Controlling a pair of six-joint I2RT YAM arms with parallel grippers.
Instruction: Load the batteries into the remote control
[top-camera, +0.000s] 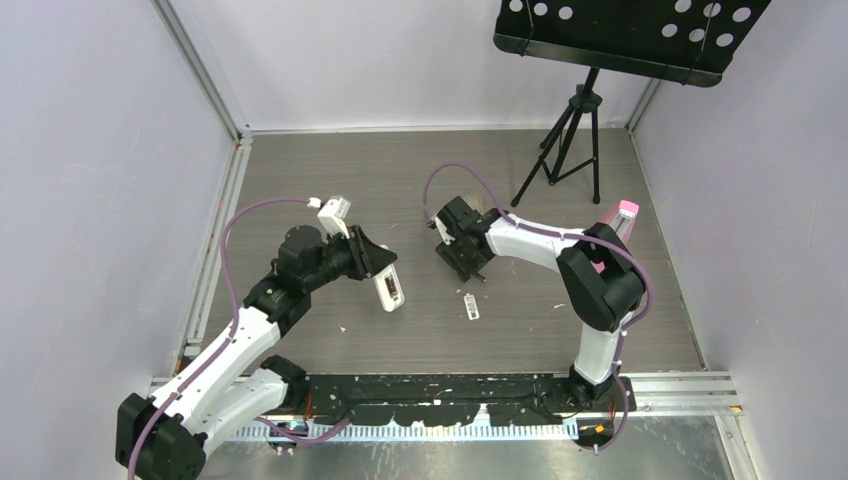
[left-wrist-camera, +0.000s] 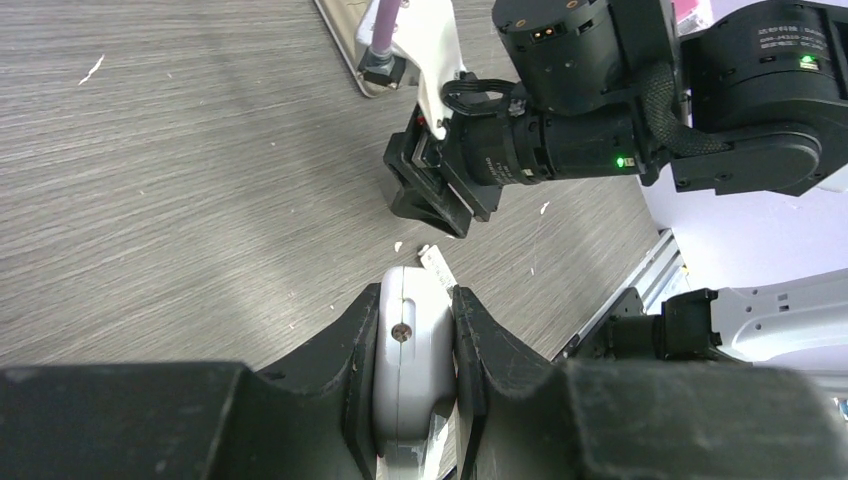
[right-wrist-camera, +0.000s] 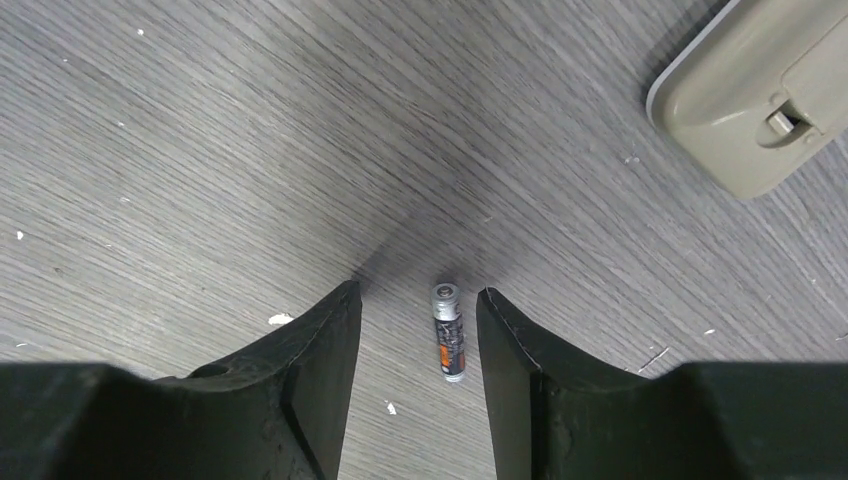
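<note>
Remote control (left-wrist-camera: 412, 350): white, one screw (left-wrist-camera: 401, 331) visible near its end, clamped between the fingers of the left claw (left-wrist-camera: 415, 296). In the overhead view its dark recess faces up. No readable marking.

Battery (right-wrist-camera: 449, 331): single, dark, with orange print too small to read. It lies flat on the table (right-wrist-camera: 200, 150) between the spread fingers of the right claw (right-wrist-camera: 418, 296), touching neither.

Beige plastic piece (right-wrist-camera: 750, 85): has a small latch and lies well apart from the battery.

White strip (top-camera: 471, 306): lies on the table near the right claw; its dark label is illegible.
</note>
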